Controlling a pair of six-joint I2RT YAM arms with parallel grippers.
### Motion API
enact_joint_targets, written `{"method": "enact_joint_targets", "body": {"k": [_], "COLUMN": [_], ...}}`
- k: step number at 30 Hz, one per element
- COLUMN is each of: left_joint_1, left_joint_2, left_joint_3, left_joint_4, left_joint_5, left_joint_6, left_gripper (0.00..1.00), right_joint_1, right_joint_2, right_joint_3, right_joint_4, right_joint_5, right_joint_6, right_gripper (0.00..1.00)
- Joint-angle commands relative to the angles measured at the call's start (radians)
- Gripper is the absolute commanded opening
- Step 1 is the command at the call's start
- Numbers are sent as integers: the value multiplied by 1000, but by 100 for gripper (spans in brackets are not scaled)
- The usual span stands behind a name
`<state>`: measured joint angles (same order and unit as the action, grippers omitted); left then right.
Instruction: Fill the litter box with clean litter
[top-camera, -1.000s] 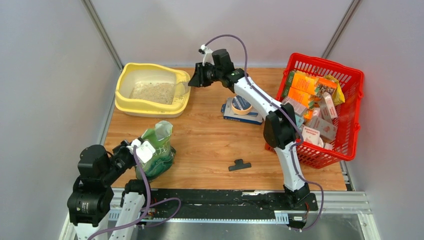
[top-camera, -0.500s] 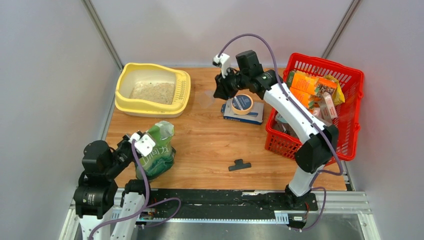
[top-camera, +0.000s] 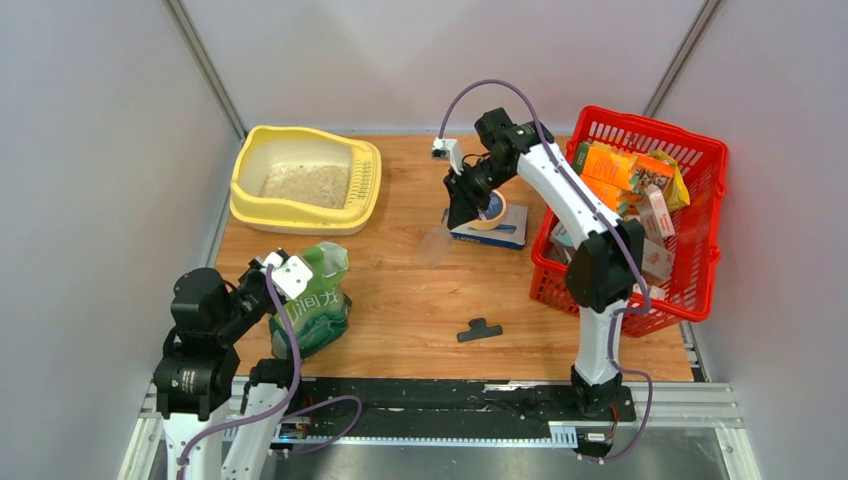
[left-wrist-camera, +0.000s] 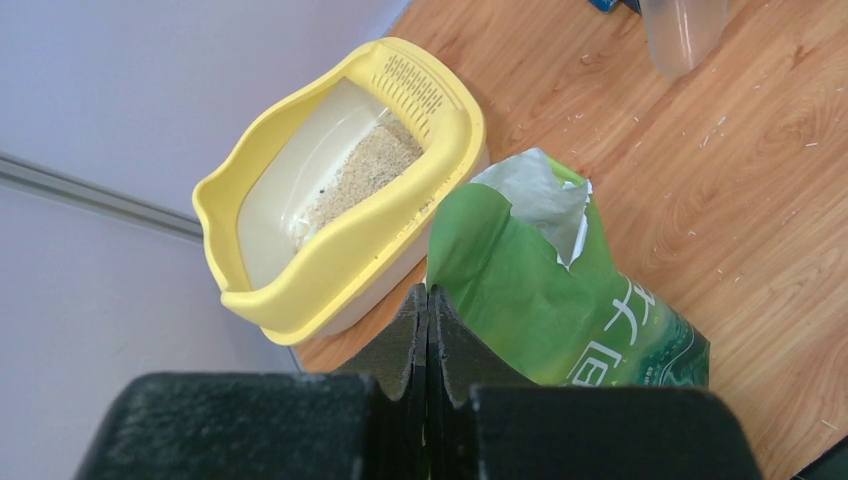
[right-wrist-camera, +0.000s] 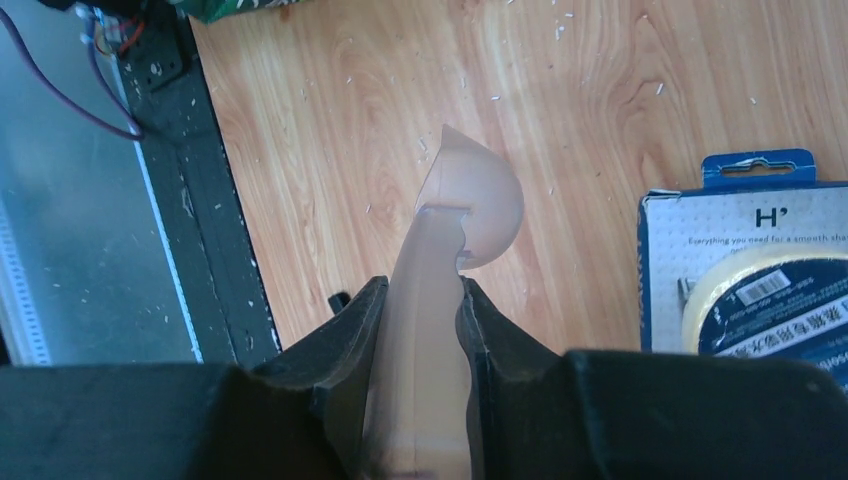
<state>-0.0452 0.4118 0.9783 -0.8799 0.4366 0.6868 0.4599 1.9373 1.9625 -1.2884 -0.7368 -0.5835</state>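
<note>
The pale yellow litter box (top-camera: 248, 170) sits at the back left, with a patch of beige litter (top-camera: 305, 185) on its floor; the left wrist view shows its rim (left-wrist-camera: 330, 265) and the litter (left-wrist-camera: 365, 170). A green litter pouch (top-camera: 312, 300), torn open at the top, stands near the front left. My left gripper (top-camera: 283, 283) is shut on its edge (left-wrist-camera: 428, 300). My right gripper (top-camera: 458, 215) is shut on the handle of a clear plastic scoop (right-wrist-camera: 470, 200), whose bowl (top-camera: 436, 245) hangs low over the wood mid-table.
A red basket (top-camera: 700, 160) full of cartons stands at the right. A tape roll on a blue card (top-camera: 487, 215) lies just behind the right gripper. A black clip (top-camera: 480, 329) lies near the front edge. Litter grains are scattered on the wood.
My right arm swung away from the litter box, rightward then down beside the tape card, carrying the scoop. The left gripper shifted slightly and the pouch stands much as before.
</note>
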Motion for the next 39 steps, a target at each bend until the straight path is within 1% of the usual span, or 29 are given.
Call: {"method": "enact_joint_targets", "body": {"k": [1, 3, 8, 10, 12, 13, 14, 15, 16, 17, 21, 24, 26, 29, 30, 31, 33, 34, 36, 37, 39], "left_joint_1": [2, 2, 2, 2, 2, 2, 2, 2, 2, 2, 2, 2, 2, 2, 2, 2, -1, -5, -33, -47, -79], "left_joint_2": [13, 15, 22, 27, 32, 32, 33, 36, 36, 41, 53, 61, 73, 91, 99, 129, 162, 201, 243, 287, 329], "left_joint_3": [14, 10, 5, 7, 10, 10, 10, 11, 16, 19, 33, 31, 25, 5, 3, 5, 28, 39, 77, 89, 137], "left_joint_4": [98, 96, 99, 99, 98, 98, 98, 99, 99, 98, 98, 108, 149, 211, 232, 277, 321, 369, 416, 461, 499], "left_joint_5": [56, 59, 68, 70, 68, 70, 71, 77, 83, 94, 134, 168, 172, 233, 240, 243, 267, 272, 280, 283, 281], "left_joint_6": [-4, -7, -18, -24, -26, -27, -29, -30, -39, -46, -82, -121, -222, -311, -332, -372, -397, -424, -446, -461, -472], "left_gripper": [0, 0, 0, 0, 0, 0, 0, 0, 0, 0, 0, 0, 0, 0, 0, 0, 0, 0, 0, 0, 0], "right_joint_1": [-46, -56, -84, -99, -107, -109, -110, -112, -118, -121, -147, -158, -149, -130, -124, -106, -84, -60, -35, -18, -6], "right_joint_2": [121, 123, 186, 201, 218, 218, 221, 224, 227, 229, 241, 220, 168, 54, 25, -1, -79, -102, -153, -162, -167], "right_joint_3": [90, 43, 24, 24, 33, 35, 36, 42, 56, 64, 148, 199, 197, 129, 75, 47, -8, -55, -97, -117, -119], "right_joint_4": [-180, -131, -134, -111, -83, -69, -59, -48, -40, -32, -37, -26, 6, 127, 193, 224, 299, 320, 359, 362, 359], "right_joint_5": [-177, -167, -133, -110, -70, -3, 25, 52, 113, 134, 163, 166, 157, 151, 152, 169, 191, 215, 243, 229, 209], "right_joint_6": [54, 85, 103, 129, 140, 154, 155, 155, 160, 171, 197, 223, 240, 301, 330, 344, 355, 359, 361, 369, 393], "right_gripper": [13, 14, 18, 21, 26, 31, 41, 45, 49, 54, 64, 64, 65, 70, 70, 71, 73, 73, 73, 73, 73]}}
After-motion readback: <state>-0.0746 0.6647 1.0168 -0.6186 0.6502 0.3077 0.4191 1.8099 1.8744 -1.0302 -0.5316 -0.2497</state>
